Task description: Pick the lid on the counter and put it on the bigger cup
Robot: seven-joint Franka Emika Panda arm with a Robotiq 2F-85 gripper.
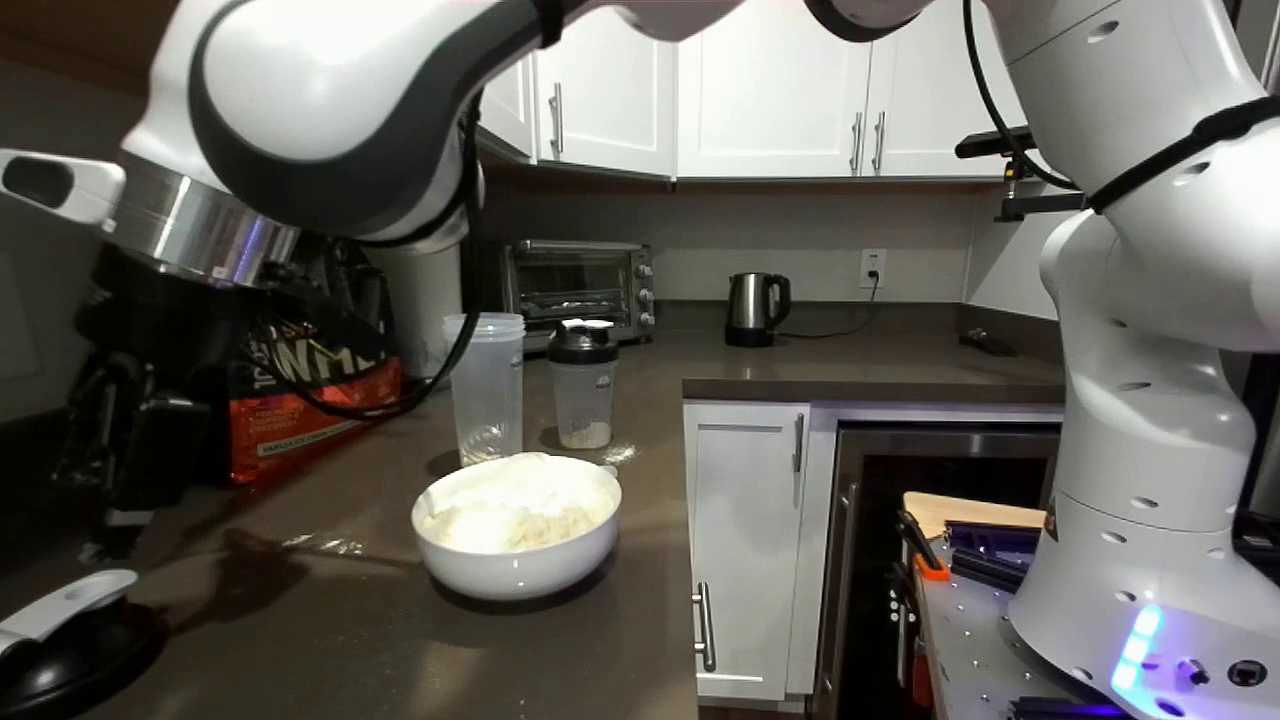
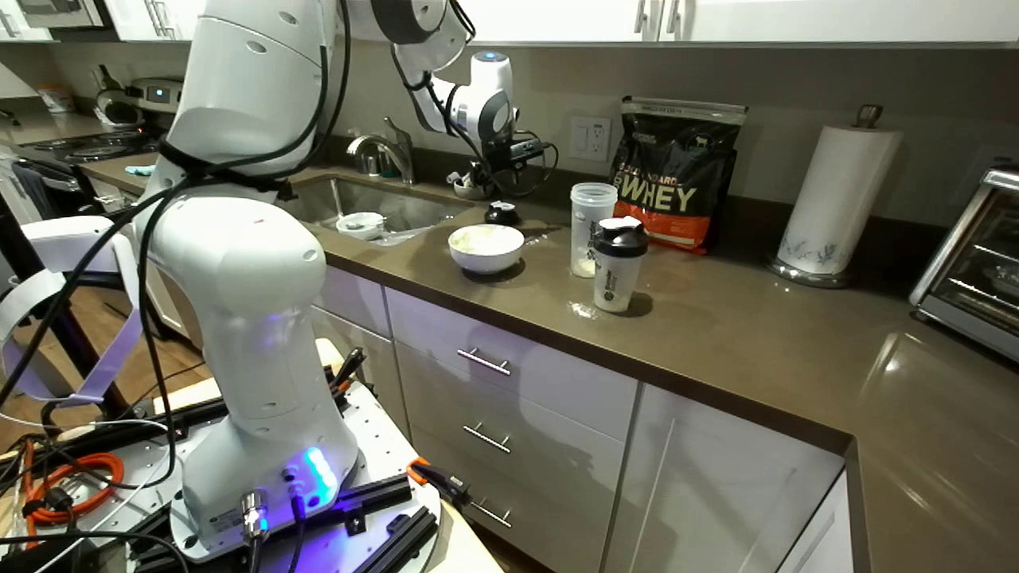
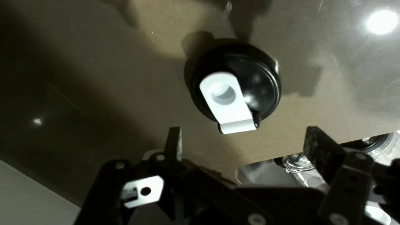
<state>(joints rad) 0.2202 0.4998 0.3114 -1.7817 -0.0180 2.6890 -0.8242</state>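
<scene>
the hand (image 3: 244, 137) is spread wide, holding nothing. the black lid (image 3: 261, 81) lies on the table (image 3: 147, 93) apart from it: in the wrist view, beyond the fingertips (image 3: 172, 142), lined up with the gap between them, the hinge end of its white flap (image 3: 231, 111) nearest the hand. the bigger cup (image 1: 487, 385) stands apart from both.

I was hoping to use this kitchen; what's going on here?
A robot arm has its gripper hanging open above the counter, near the black lid, holding nothing. The lid lies there, not yet picked up. The bigger cup stands uncovered beside a smaller lidded cup. Probably the arm means to cap that bigger cup.
</scene>
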